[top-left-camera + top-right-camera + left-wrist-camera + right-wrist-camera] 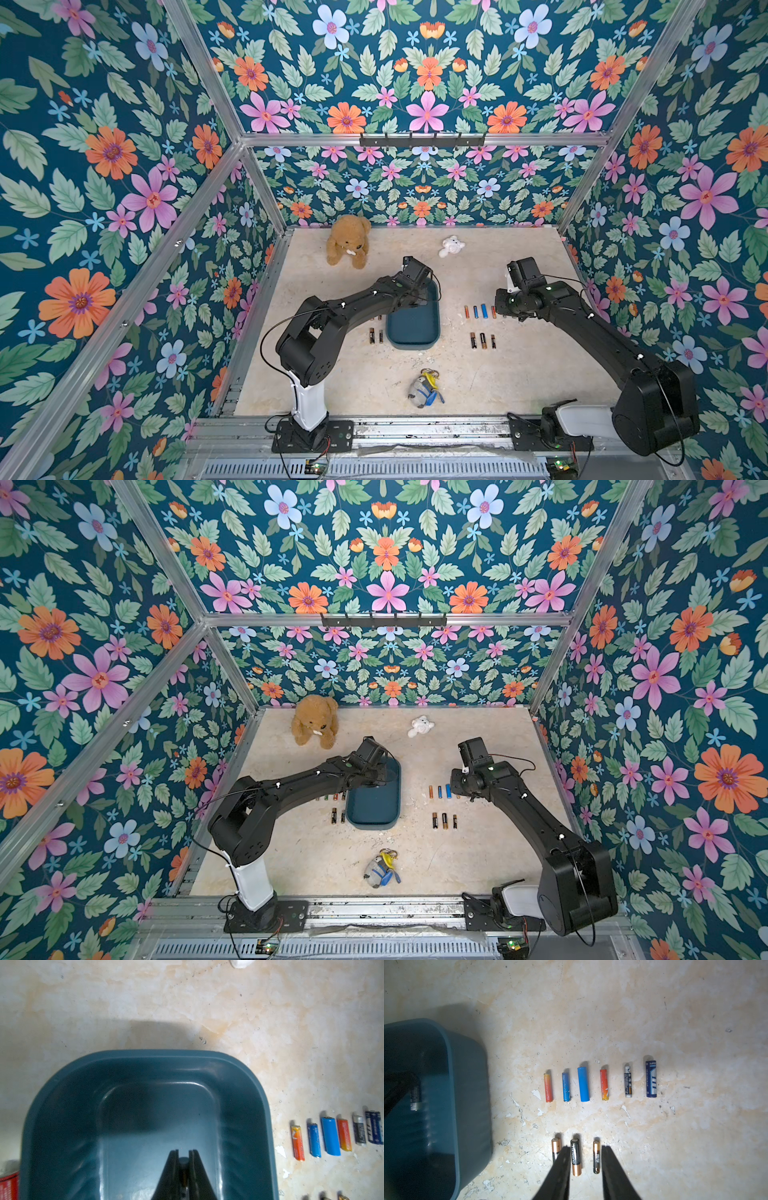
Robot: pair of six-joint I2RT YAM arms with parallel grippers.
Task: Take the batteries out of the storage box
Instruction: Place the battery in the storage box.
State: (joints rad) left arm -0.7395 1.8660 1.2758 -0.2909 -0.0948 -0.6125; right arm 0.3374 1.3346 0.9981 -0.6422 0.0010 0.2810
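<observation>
I see a brown teddy bear [348, 241] at the upper left of my pale, mottled worktop [519, 374], close to the back wall. A small white plush [451, 246] lies upper centre, and a grey, blue and yellow soft toy [424, 388] lower centre. Flowered wallpaper [428, 75] surrounds everything, with a black hook rail [422, 140] across the back.
</observation>
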